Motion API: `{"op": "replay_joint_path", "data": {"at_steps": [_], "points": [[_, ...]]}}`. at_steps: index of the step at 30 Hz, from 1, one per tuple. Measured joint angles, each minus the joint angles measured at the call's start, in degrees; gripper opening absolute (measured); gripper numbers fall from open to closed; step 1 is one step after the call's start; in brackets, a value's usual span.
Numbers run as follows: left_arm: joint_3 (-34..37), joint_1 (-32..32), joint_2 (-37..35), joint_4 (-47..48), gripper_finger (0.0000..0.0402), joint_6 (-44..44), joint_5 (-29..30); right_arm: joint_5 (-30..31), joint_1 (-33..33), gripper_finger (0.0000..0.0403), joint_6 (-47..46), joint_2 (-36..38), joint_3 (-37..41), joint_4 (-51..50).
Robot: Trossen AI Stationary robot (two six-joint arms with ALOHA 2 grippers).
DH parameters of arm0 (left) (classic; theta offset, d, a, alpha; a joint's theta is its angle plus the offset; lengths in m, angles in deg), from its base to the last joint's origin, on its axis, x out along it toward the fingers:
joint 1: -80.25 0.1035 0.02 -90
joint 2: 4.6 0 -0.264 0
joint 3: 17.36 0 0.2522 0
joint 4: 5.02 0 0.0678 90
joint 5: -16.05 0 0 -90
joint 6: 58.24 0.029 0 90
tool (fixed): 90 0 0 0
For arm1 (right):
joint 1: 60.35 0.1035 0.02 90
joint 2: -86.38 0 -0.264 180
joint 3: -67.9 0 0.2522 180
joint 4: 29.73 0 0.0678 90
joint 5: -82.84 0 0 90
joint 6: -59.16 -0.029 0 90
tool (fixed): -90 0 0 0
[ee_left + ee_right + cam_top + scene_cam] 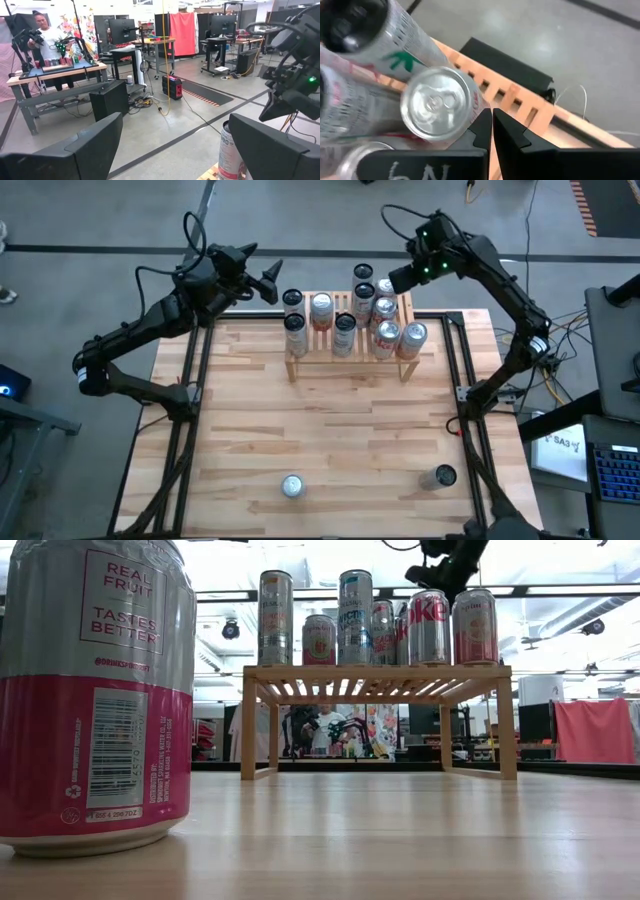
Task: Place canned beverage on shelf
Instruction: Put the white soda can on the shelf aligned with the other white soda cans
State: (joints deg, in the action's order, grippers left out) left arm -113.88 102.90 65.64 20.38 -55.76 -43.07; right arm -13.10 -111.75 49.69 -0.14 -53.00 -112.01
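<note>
The shelf [350,358], a low light-wood rack, stands at the table's far middle with several cans [345,330] upright on its slats [375,672]. My right gripper [491,120] is shut and slants down over the shelf's far right end [395,280], right beside a silver can's top [437,102]. My left gripper [272,280] hangs open and level off the shelf's far left, with nothing between its fingers [175,145]. Two more cans stand upright near the table's front edge, one in the middle [291,486] and one on the right [440,476]. My right gripper's shut fingertips [481,116] stand against the rim side of the silver can's top [470,107], coming from above on a slant. I cannot tell whether they touch it. The can stands upright on the shelf among the others.
The pink and silver can [95,690] fills the left of the low view. Black frame rails [462,370] run along the table's sides. Bare wood [330,425] lies between the shelf and the front cans. In the left wrist view a person stands at a far workbench [42,27].
</note>
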Motion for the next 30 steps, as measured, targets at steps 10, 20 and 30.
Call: {"op": "replay_joint_path", "data": {"at_steps": [10, 20, 30], "points": [[0.0, 0.0, 0.0, 0.1, 0.0350, 0.0, 0.0, 0.0, 0.0, 0.0009, 1.1, 0.4, -2.7, 0.7], [0.0, -0.6, 0.3, 0.2, 0.0350, -7.0, -1.5, -15.4, 0.0, 0.0009, 4.9, 0.5, -7.5, 18.6], [0.0, -8.4, -3.0, 18.1, 0.0350, -26.7, -5.0, -20.3, 2.7, 0.0009, 10.4, 1.0, -10.2, 23.5]]}}
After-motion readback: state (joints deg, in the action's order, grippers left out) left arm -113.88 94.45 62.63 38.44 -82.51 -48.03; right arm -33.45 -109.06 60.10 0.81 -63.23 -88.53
